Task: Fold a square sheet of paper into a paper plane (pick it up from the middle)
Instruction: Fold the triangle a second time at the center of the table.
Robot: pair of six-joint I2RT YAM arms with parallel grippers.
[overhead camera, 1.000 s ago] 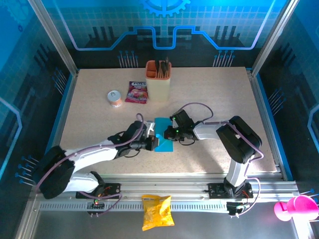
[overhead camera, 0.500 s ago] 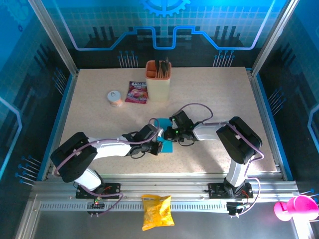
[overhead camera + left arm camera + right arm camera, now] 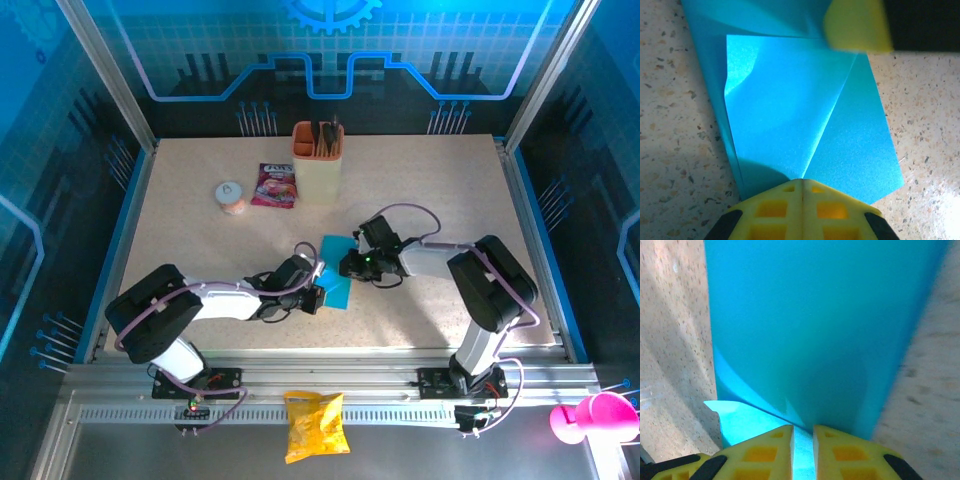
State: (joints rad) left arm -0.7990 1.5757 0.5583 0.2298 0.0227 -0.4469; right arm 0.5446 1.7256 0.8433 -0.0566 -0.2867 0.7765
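Top view: the square sheet of paper (image 3: pixel 335 285), folded to a narrow blue shape, flat on the table (image 3: pixel 200 240) a little nearer than the middle. Left gripper (image 3: pixel 318 298) at its near-left edge, right gripper (image 3: pixel 348 266) at its right edge, both arms low. Farther back and well apart from the paper: beige cup (image 3: pixel 318 170), pink-purple packet (image 3: pixel 274 186), small can (image 3: pixel 231 197). Yellow snack bag (image 3: pixel 315 425) off the table, in front of the rail. Free table around the sheet, widest to the right and far side. Folds and jaws too small to read here.

Left wrist view: folds clear, with a slanted crease up from the near point and a lighter flap on top. Left gripper (image 3: pixel 801 200) pressed together with no gap, tips on the paper's near pointed edge; gripping or only pressing, not to tell. At top right one yellow finger (image 3: pixel 857 25) of the right gripper, over the far part of the sheet. Bare table on both sides.

Right wrist view: blue paper wide ahead, a paler layer at the near left. Right gripper (image 3: pixel 802 435) a narrow slit apart, pale paper showing in the slit; pinched or only lying under, not to tell. Speckled table left and right.
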